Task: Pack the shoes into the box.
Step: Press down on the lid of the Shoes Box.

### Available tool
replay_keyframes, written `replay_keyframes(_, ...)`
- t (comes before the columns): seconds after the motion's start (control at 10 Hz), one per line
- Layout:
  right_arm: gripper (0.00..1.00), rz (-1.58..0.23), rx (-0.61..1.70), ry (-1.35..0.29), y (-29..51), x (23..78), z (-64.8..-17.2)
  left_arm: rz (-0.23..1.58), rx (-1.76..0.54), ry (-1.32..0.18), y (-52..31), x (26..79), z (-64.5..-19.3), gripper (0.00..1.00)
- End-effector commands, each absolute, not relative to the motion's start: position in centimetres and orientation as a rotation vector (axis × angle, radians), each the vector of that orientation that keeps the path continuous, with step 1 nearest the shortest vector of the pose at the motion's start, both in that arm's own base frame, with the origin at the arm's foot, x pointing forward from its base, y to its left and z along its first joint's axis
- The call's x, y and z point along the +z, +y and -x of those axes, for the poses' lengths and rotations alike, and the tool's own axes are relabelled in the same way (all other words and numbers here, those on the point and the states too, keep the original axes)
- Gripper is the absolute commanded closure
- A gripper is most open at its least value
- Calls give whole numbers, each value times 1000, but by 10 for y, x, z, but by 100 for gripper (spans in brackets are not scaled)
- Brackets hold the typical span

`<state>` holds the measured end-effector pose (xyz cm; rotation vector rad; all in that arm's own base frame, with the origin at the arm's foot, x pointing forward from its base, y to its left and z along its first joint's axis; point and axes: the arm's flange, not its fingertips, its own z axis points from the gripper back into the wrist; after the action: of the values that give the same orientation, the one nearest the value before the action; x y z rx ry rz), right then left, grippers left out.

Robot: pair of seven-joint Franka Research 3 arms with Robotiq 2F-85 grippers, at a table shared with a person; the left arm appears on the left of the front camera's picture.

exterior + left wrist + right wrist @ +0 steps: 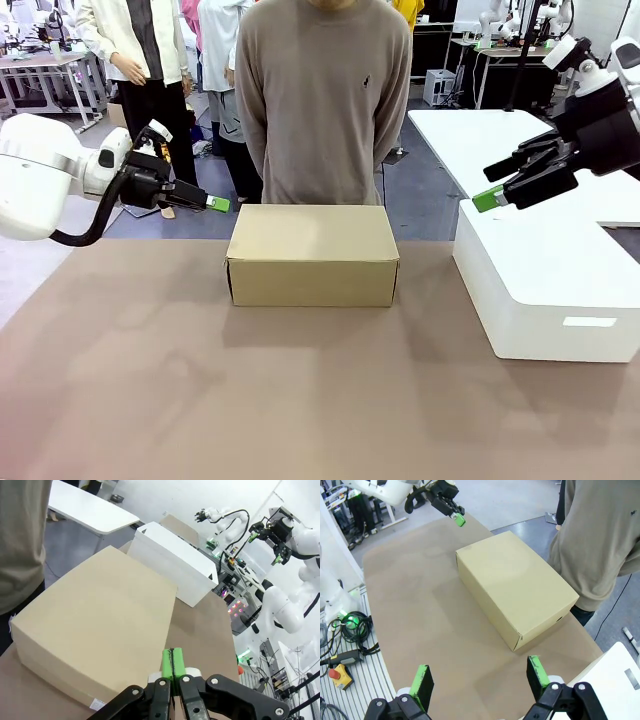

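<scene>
Front view: box (312, 253) lid shut, contents hidden, white block (545, 285) beside

A brown counter (300, 400) fills the lower frame in the front view. At its right edge sits a large smooth white block-shaped box (545, 290). Behind it, upper right, stands a white table (480, 140). At top centre a person in a grey-brown sweater (322, 100) stands at the far side.
</scene>
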<state>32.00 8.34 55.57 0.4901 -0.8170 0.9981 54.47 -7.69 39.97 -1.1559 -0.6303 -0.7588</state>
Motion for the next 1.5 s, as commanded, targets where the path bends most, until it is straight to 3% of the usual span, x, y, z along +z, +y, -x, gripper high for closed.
replay_keyframes(0.0,0,-508,1020,-835,83,555,-324,1158,-751,-628,-76,401,-544,100)
replay_keyframes(0.3,0,-508,1020,-835,83,555,-324,1156,-759,-630,-77,400,-545,100)
replay_keyframes(0.8,0,-508,1020,-835,83,555,-324,797,-860,-497,-50,455,-536,100)
replay_keyframes(1.3,0,-495,981,-807,88,565,-327,494,-914,-440,-42,493,-500,3)
replay_keyframes(1.4,0,-469,949,-745,95,577,-341,457,-921,-412,-40,499,-488,0)
